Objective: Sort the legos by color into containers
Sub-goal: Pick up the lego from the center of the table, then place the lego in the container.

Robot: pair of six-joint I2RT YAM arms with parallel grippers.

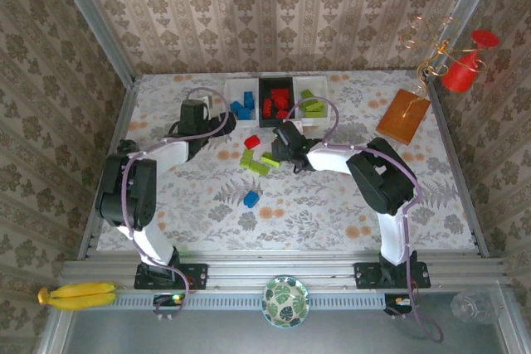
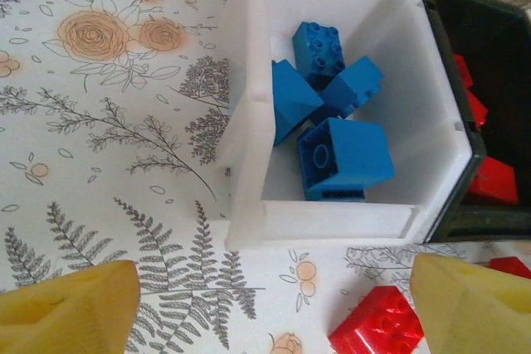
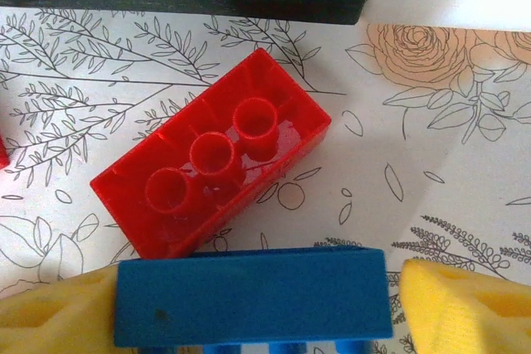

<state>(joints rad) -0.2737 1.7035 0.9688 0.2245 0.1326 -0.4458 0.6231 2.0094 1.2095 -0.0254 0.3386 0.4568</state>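
- Top external: three trays in a row at the far side of the flowered table (image 1: 332, 205); left white tray (image 1: 235, 89), black tray (image 1: 278, 87) in the middle, right white tray (image 1: 321, 89), side by side.
- Contents by colour: blue bricks (image 1: 242, 108) in the left white tray, red bricks (image 1: 276, 107) in the black tray, green bricks (image 1: 311, 107) in the right white tray.
- Loose on the table, nearer the arms than the trays: loose red brick (image 1: 252, 141), a small cluster of loose green bricks (image 1: 257, 162) just below it, loose blue brick (image 1: 250, 198) apart from them and closer to the bases.
- Orange board (image 1: 404, 116) well off to the right of the trays.
- Left wrist: left gripper (image 2: 278, 308) with jaws spread wide, yellow pads (image 2: 75, 308) at the two lower corners, flowered table and a red brick between them.
- Ahead of it, the near corner of the left white tray, four blue bricks piled inside, one with studs facing up.
- Stud-up red brick (image 2: 377, 329) on the table, just beside the pad at lower right.
- Right wrist: right gripper (image 3: 253, 304) straddling a blue brick (image 3: 249, 292) set lengthwise between its pads.
- One pad against the brick's end, a sliver of table visible at the other; cannot tell whether clamped or merely around it.
- Beyond that brick: upturned red brick (image 3: 211, 176), hollow side up with three tubes showing, lying aslant on the table, near the black tray's wall but apart from it.
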